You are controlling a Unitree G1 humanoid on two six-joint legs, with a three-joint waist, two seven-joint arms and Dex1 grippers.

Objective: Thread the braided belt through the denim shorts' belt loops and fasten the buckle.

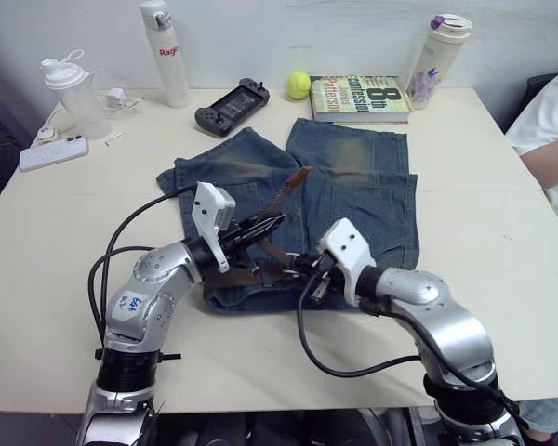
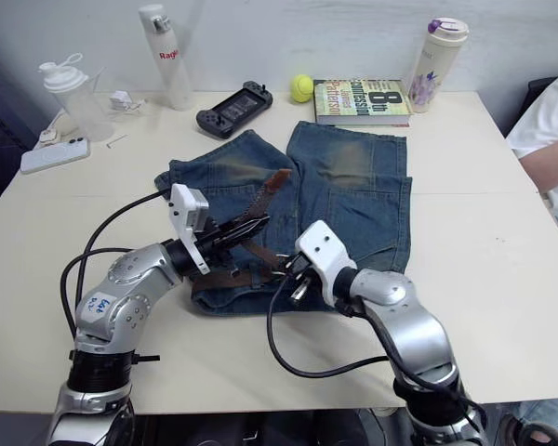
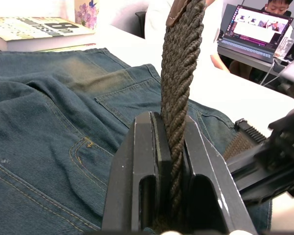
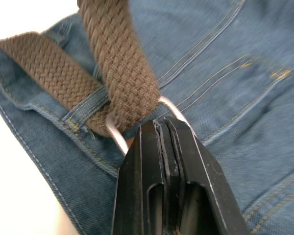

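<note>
Left gripper (image 3: 169, 161) clamped on braided belt (image 3: 179, 83)

We see even, bright indoor light on the pale table (image 1: 502, 232), with soft, faint shadows under the arms (no hard glare anywhere). In the wrist views the near cloth is sharp, while the laptop (image 3: 257, 32) behind and the lower corners go soft and blurred.
</note>
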